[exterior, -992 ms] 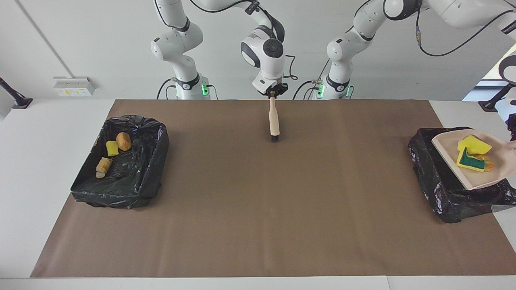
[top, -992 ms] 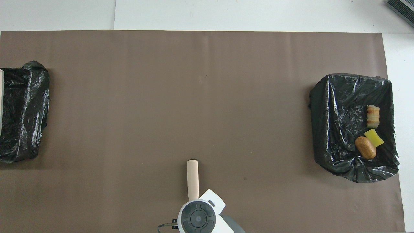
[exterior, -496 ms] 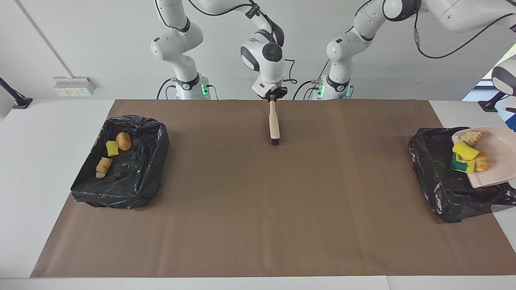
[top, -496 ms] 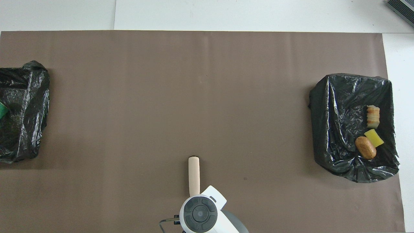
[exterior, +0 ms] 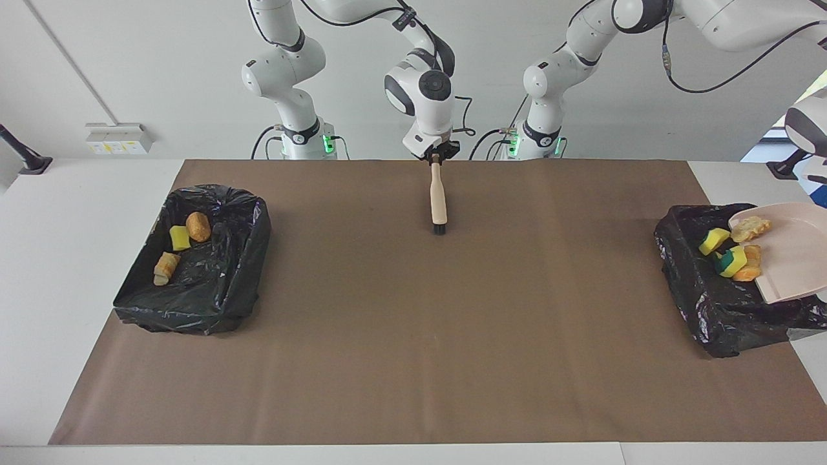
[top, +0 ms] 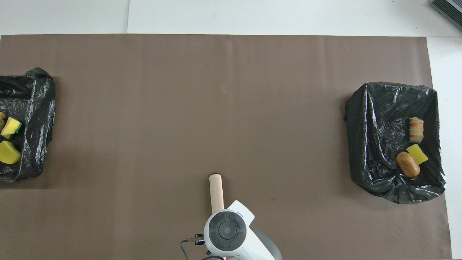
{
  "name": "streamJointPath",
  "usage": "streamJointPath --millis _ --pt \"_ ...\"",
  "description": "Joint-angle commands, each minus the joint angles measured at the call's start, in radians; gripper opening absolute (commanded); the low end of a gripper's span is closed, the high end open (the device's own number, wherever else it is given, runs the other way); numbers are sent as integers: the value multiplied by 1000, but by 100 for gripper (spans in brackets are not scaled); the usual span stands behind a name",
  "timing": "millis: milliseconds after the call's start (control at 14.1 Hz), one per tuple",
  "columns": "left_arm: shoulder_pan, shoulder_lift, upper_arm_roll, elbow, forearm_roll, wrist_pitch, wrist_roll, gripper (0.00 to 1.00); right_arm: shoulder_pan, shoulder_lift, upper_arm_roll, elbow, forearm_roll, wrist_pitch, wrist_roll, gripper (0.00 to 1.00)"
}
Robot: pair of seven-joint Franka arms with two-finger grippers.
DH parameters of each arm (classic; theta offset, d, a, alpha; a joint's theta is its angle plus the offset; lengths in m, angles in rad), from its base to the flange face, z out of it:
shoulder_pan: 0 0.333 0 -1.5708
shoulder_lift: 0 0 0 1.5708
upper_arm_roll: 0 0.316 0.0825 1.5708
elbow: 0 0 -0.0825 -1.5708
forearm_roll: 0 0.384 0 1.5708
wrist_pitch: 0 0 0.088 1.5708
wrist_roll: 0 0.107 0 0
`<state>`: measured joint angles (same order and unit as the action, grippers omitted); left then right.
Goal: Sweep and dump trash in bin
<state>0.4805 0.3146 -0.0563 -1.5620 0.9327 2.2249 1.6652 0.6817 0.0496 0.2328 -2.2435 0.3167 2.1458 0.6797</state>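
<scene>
The beige dustpan (exterior: pixel 791 258) hangs tilted over the black-lined bin (exterior: pixel 711 310) at the left arm's end of the table. My left gripper is past the picture's edge, and only its arm (exterior: pixel 807 123) shows. Trash slides off the pan's lip: a yellow scrap (exterior: pixel 713 240), a yellow-with-green scrap (exterior: pixel 733 260) and an orange one (exterior: pixel 749 271) are at the bin's mouth. A tan scrap (exterior: pixel 749 226) is still on the pan. From overhead, yellow scraps (top: pixel 11 126) lie in that bin (top: pixel 32 94). My right gripper (exterior: pixel 437 154) is at the handle end of the brush (exterior: pixel 439 200).
A second black-lined bin (exterior: pixel 194 303) stands at the right arm's end and holds three scraps (exterior: pixel 198 227). Brown paper (exterior: pixel 413 361) covers the table. The brush (top: pixel 216 191) points away from the robots, its bristles down on the paper.
The dustpan has tipped further and drawn back toward the table's end. The scraps have slid from its middle over its lip into the bin. The right arm has barely shifted with the brush.
</scene>
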Motion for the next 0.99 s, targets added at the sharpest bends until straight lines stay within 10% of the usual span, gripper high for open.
streamJointPath --millis 0,921 --pt "-11 -28 10 23 43 10 -36 0 -39 36 0 45 -59 2 -29 100" --pt "-428 -112 -22 -45 -386 -473 -486 0 -414 6 -4 274 -298 -161 -87 100"
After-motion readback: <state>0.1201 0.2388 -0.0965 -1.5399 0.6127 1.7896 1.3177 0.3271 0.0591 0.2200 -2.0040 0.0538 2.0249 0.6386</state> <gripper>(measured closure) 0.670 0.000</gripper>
